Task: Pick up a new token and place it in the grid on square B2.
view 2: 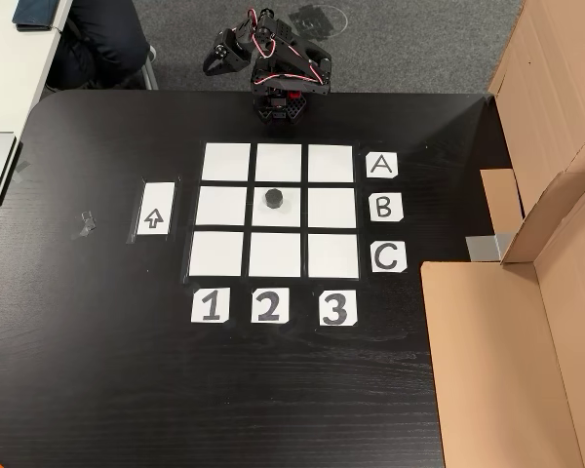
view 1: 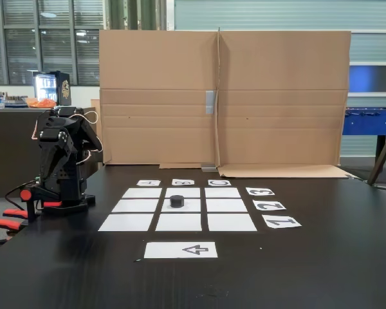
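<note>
A small black token (view 1: 177,201) (view 2: 273,200) sits on square B2 (view 1: 193,208) (view 2: 292,216), the centre sheet of the white three-by-three paper grid (view 1: 228,223) (view 2: 224,161). My arm (view 1: 61,161) is folded up at the table edge beyond row A, well away from the token. Its gripper (view 2: 214,65) points off to the left in the view from above. The fingers look pressed together with nothing between them.
A white sheet with a black arrow (view 1: 180,250) (view 2: 154,209) lies beside the grid. Cards A B C (view 2: 385,206) and 1 2 3 (view 2: 267,306) edge it. Cardboard walls (view 1: 225,96) (view 2: 526,341) stand along one side. A person's leg (view 2: 102,39) is near the arm.
</note>
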